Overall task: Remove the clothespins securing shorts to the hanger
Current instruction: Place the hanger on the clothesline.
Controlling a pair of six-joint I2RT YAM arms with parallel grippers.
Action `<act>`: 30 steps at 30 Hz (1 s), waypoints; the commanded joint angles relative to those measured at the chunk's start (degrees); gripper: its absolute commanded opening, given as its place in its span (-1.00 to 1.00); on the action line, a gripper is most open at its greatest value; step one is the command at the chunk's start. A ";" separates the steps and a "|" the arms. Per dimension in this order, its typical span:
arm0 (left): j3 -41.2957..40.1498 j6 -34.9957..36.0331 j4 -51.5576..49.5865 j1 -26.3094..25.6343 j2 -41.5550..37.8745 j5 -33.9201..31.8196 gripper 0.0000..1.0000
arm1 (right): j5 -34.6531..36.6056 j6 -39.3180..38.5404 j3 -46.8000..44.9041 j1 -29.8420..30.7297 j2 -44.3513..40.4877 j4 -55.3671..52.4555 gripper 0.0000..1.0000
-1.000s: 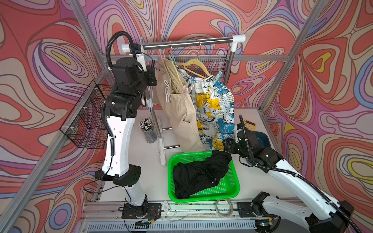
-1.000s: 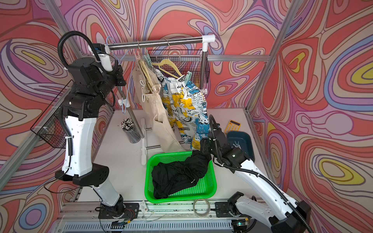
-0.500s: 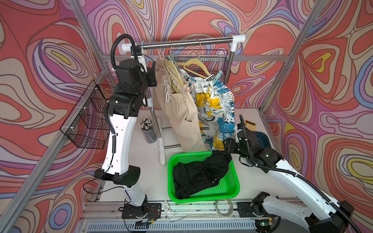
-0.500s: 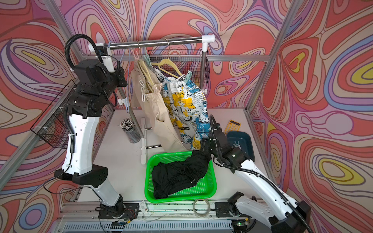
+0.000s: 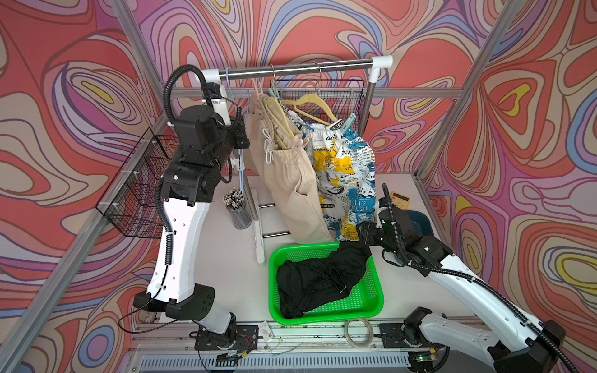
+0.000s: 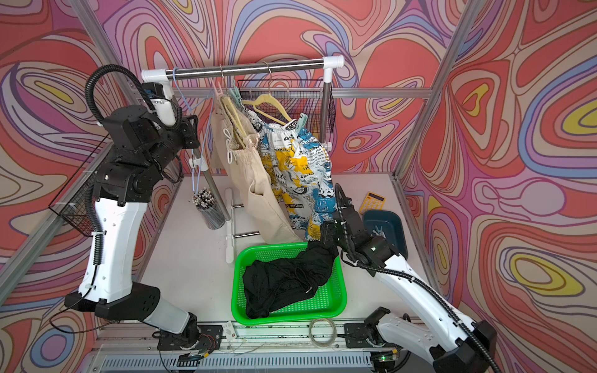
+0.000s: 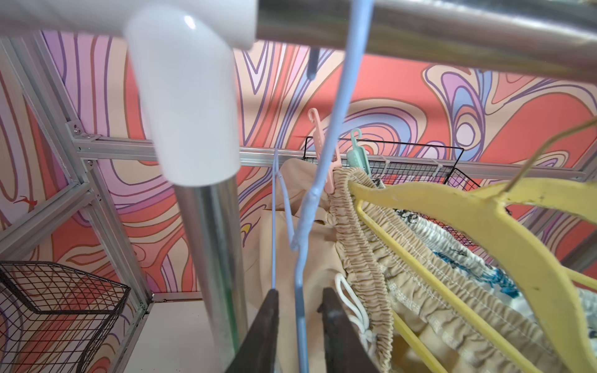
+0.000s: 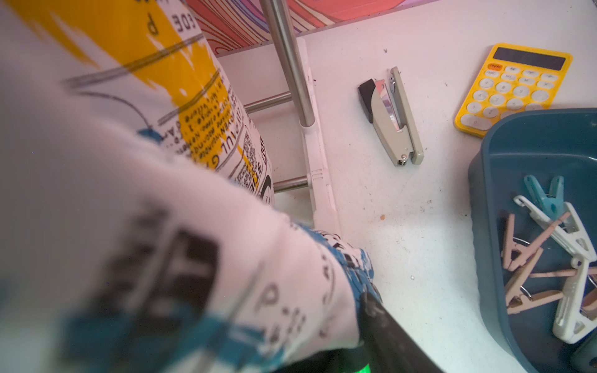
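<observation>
- L gripper (image 7: 299,292) up near left end of rail (image 5: 307,67); fingers (image 7: 268,329) spread, wire of blue hanger (image 7: 303,226) runs between them w/ a gap each side
- R gripper (image 5: 363,234) low by the table, at hem of printed shorts (image 5: 345,174); wrist view mostly blocked by that fabric, only 1 finger (image 8: 387,339) shows, so can't tell if spread or pinching
- beige shorts (image 5: 290,181) hang from rail, waistband over tip of yellow hanger (image 7: 484,219)
- pink pin (image 7: 323,151) clipped on that waistband end, mint pin (image 7: 357,155) just beside it
- 2nd mint pin (image 5: 350,119) on printed shorts' waistband, at the other end
- black shorts (image 5: 316,277) off the rail, in green basket (image 5: 374,300), one end lapping over the rim right by R gripper
- loose pins (image 8: 542,252) in blue bin (image 8: 484,200) beside R arm
</observation>
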 commanded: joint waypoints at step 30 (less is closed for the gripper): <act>-25.61 -20.21 13.00 0.15 -23.03 20.30 0.34 | -1.93 -3.17 5.40 -0.35 -1.99 1.37 0.43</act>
